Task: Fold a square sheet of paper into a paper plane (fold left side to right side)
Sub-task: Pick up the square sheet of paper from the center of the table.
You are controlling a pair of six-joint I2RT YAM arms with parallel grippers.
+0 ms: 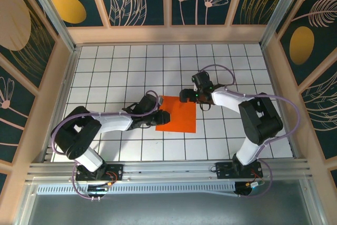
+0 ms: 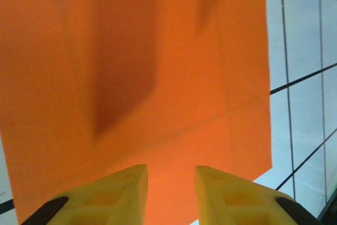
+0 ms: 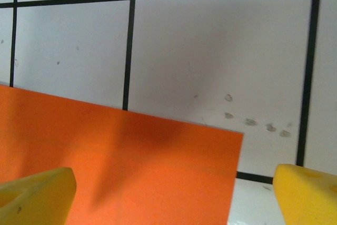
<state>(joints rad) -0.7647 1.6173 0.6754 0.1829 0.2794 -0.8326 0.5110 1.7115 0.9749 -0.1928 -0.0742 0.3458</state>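
Note:
The square sheet of paper (image 1: 179,115) lies bright orange on the white grid floor between my two arms. My left gripper (image 1: 161,117) is at the sheet's left edge. In the left wrist view its yellow fingers (image 2: 129,185) stand a narrow gap apart over the paper (image 2: 131,77), which shows a faint crease and nothing pinched between them. My right gripper (image 1: 191,97) hovers at the sheet's far right corner. Its fingers (image 3: 42,193) are spread wide, and the corner of the paper (image 3: 131,162) lies flat on the floor below them.
Wooden side walls (image 1: 66,77) and a back wall with dark floral panels box in the tiled floor (image 1: 116,67). An aluminium rail (image 1: 168,169) with both arm bases runs along the near edge. Purple cables loop over each arm.

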